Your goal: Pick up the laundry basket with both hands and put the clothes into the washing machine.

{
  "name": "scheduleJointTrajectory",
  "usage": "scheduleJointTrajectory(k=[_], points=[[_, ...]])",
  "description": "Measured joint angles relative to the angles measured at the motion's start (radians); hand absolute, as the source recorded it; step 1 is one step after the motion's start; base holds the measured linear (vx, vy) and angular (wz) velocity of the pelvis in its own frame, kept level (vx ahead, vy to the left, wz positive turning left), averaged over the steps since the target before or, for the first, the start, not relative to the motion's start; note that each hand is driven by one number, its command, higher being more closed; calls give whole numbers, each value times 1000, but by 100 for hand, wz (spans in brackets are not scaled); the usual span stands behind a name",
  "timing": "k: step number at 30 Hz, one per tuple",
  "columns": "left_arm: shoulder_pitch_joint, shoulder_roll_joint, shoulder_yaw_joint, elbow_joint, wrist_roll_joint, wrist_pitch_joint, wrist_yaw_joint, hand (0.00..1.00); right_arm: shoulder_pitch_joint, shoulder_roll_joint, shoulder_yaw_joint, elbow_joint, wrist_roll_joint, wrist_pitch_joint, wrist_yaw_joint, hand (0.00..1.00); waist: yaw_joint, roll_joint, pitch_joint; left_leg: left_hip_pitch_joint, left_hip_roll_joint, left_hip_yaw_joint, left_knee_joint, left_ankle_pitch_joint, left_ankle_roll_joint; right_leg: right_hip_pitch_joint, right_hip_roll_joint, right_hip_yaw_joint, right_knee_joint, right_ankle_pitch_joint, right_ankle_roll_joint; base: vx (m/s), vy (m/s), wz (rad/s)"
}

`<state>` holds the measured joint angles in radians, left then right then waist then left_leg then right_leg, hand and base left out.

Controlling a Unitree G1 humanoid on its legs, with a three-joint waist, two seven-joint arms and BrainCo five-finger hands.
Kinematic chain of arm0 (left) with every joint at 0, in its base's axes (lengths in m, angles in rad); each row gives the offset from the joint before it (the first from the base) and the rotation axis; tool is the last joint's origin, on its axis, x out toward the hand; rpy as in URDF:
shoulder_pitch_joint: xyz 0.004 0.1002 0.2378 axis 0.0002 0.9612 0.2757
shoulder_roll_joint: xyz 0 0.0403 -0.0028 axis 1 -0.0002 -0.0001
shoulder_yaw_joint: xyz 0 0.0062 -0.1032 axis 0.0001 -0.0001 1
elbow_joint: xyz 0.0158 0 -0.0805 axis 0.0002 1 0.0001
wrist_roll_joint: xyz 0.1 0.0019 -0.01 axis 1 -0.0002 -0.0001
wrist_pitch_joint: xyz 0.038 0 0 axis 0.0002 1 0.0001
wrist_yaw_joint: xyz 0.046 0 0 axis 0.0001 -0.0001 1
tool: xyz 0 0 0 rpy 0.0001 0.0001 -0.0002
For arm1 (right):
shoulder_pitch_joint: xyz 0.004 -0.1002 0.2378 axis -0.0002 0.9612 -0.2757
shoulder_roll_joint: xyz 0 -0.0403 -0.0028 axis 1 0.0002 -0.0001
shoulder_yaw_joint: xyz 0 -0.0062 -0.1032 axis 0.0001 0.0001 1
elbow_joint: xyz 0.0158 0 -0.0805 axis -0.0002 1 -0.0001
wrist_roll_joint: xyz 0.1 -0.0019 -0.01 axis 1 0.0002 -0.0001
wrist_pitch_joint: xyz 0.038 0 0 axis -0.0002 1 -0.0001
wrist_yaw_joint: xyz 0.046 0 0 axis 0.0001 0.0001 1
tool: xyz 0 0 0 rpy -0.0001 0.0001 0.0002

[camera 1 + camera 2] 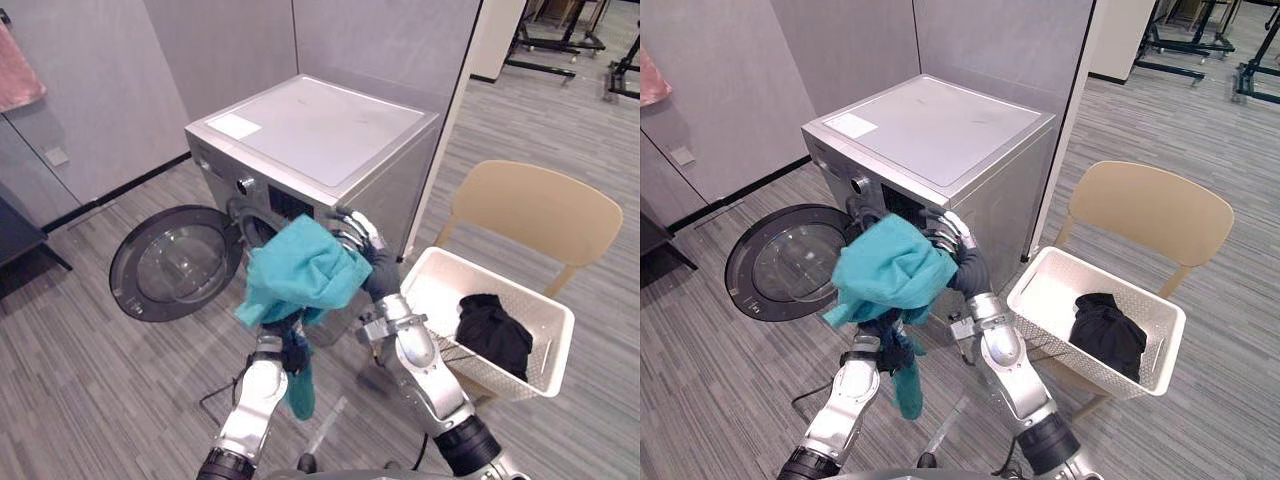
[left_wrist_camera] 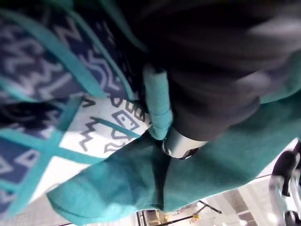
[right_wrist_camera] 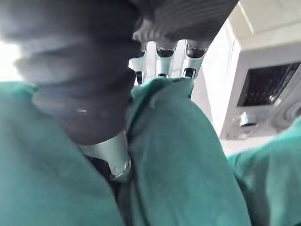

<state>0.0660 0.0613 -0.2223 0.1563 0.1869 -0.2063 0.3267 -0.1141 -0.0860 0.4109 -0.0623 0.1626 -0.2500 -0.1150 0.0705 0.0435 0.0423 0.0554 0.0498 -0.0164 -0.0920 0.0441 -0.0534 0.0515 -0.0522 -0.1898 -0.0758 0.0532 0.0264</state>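
A teal garment (image 1: 300, 270) with a patterned lining (image 2: 94, 127) hangs bunched between both hands, right in front of the drum opening (image 1: 256, 224) of the silver washing machine (image 1: 320, 130). My left hand (image 1: 292, 350) grips it from below, with a tail of cloth dangling past the wrist. My right hand (image 1: 375, 265) is letting go of its upper right side, fingers (image 1: 352, 228) opening. The round door (image 1: 175, 265) stands swung open to the left. The white laundry basket (image 1: 500, 275) rests on a chair at the right and holds a black garment (image 1: 492, 335).
The tan chair (image 1: 540, 205) under the basket stands right of the machine. A grey partition wall runs behind the machine. A pink towel (image 1: 18, 70) hangs at the far left above a dark piece of furniture (image 1: 15, 235). Wood-look floor lies in front.
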Motion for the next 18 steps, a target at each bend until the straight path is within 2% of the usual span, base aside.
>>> scheduleJointTrajectory(k=[3, 5, 8, 11, 14, 16, 18], points=[[17, 5, 24, 19, -25, -8, -9, 100, 60, -59, -46, 0, -108, 12, -10, 0, 1, -1, 0, -13, 1, -7, 0, -1, -1, -8, 1, -5, -3, -1, 2, -19, -7, 6], [29, 24, 38, 84, -33, -19, -22, 100, 120, -115, -73, 2, -184, 20, -12, 0, 1, -3, -1, -20, 3, -10, 0, -4, -6, -9, 3, -8, -12, 0, 1, -1, -12, 4], [38, 38, 64, 174, -41, -19, -37, 100, 167, -153, -103, 48, -249, 21, -8, 0, 0, -7, -1, -38, 6, -11, 0, -4, -5, -24, 10, -11, -18, 3, -1, 6, -12, 1], [76, 65, 116, 295, -73, -18, -67, 100, 225, -159, -141, 213, -345, 40, 26, 0, -1, -24, 2, -41, 15, -13, 2, -3, -6, -23, 17, -15, -22, 2, -1, 45, -36, 2], [82, 70, 161, 417, -100, -14, -89, 100, 236, -157, -144, 348, -413, 64, 41, 0, -2, -28, 6, -46, 16, -26, 1, -4, -7, -23, 18, -32, -22, 0, -2, 38, -22, 13], [82, 69, 186, 487, -106, -9, -107, 100, 236, -150, -154, 463, -448, 70, 56, 0, -1, -29, 16, -69, 2, -64, 8, -4, -6, -23, 15, -72, -22, -9, -1, -6, -20, 55], [57, 69, 194, 547, -108, -4, -110, 100, 226, -106, -224, 602, -453, 82, 49, 0, -2, -32, 42, -137, -13, -131, 43, -4, -8, -29, 4, -157, -21, -29, 4, -50, -22, 107]])
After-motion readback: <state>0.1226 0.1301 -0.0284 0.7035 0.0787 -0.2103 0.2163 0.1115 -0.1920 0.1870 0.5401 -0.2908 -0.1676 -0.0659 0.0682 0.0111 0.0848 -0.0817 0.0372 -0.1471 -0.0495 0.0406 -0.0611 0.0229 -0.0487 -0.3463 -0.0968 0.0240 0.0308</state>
